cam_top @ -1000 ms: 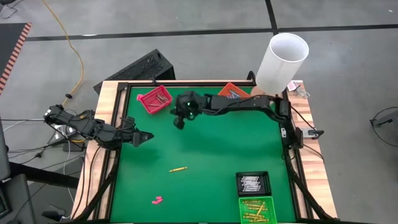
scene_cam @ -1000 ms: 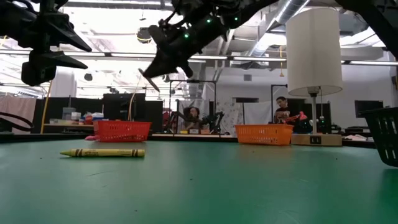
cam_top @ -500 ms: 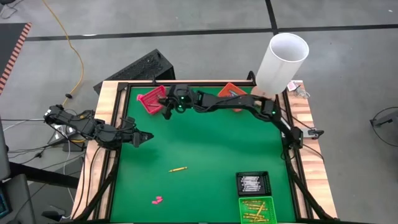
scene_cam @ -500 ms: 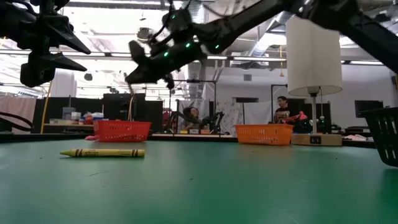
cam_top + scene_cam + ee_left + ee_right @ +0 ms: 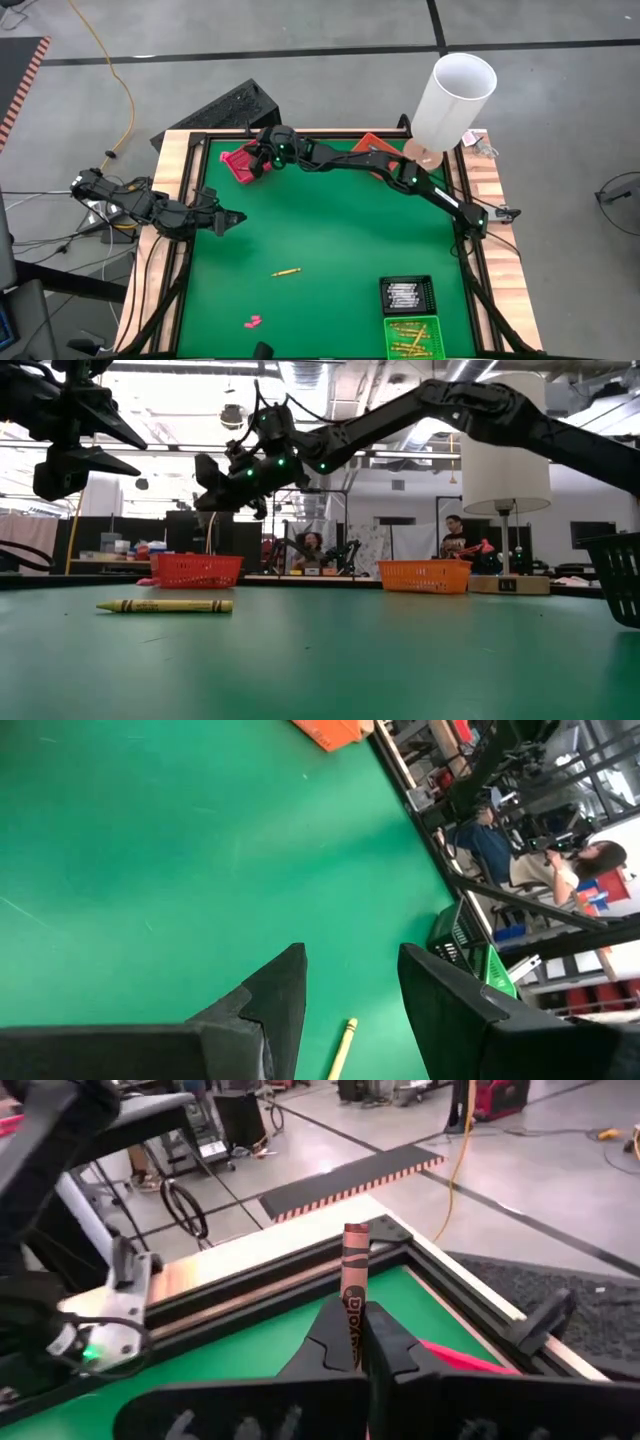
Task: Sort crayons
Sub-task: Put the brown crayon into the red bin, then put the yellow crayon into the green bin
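My right gripper (image 5: 355, 1335) is shut on a reddish crayon (image 5: 354, 1280). Its arm reaches across the far side of the table, so that the gripper (image 5: 255, 163) hangs above the red tray (image 5: 232, 160) in the far left corner. A yellow crayon (image 5: 286, 272) lies flat on the green mat, also seen in the low view (image 5: 165, 605). My left gripper (image 5: 235, 220) waits open above the table's left side, nothing between its fingers (image 5: 280, 990). My right gripper pinches the reddish crayon's wrapped shaft (image 5: 353, 1315) between its two fingers (image 5: 325, 1342). The crayon lies along the fingers and sticks out well past their tips. It is lifted clear, above the red tray.
An orange tray (image 5: 372, 146) sits at the far edge, beside a tall white cylinder (image 5: 455, 95) at the far right corner. A black tray (image 5: 407, 294) and a green tray (image 5: 413, 337), both with crayons, stand near right. A pink lump (image 5: 252, 321) lies near the front.
My right gripper has swung toward the table's far left corner, from beside the red tray to over it, staying at about the same height and tipping up nearer to level. It has stayed shut on the crayon.
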Controlling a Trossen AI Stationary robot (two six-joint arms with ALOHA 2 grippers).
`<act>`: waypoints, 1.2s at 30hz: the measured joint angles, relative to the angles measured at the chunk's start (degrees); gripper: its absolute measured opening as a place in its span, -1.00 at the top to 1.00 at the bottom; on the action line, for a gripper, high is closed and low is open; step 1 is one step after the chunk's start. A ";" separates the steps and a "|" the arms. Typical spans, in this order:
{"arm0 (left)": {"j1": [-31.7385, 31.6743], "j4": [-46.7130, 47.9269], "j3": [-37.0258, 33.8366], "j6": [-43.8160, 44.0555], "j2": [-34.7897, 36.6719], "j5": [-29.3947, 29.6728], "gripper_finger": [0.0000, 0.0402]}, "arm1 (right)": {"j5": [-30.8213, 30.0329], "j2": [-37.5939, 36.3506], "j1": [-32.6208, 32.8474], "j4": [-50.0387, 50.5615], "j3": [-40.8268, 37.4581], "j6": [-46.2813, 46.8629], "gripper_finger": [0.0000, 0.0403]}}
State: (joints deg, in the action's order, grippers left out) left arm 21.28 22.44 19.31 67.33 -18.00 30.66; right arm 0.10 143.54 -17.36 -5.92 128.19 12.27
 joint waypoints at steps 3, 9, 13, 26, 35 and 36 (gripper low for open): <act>0.01 0.03 0.00 0.00 0.01 0.11 0.26 | -0.04 0.36 -0.56 1.56 0.23 1.23 1.00; 0.02 0.97 0.00 0.00 0.00 0.11 0.26 | -3.30 0.36 -1.11 5.16 0.23 1.06 1.00; 0.01 1.14 0.00 0.00 0.01 0.17 0.26 | -4.80 0.31 -1.57 6.77 0.23 1.29 1.00; 0.02 1.14 0.00 0.00 0.00 0.17 0.26 | -6.14 0.31 -2.41 11.06 0.20 1.71 0.81; 0.01 1.11 0.00 0.00 0.01 0.17 0.26 | -6.18 0.31 -2.60 11.56 0.20 2.73 0.67; 0.01 1.11 0.00 0.00 0.01 0.13 0.26 | -5.81 0.31 -2.67 11.75 0.20 3.12 0.67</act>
State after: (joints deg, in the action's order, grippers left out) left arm 21.28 23.55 19.31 67.33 -17.99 30.79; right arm -5.71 143.85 -20.03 5.84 128.40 15.39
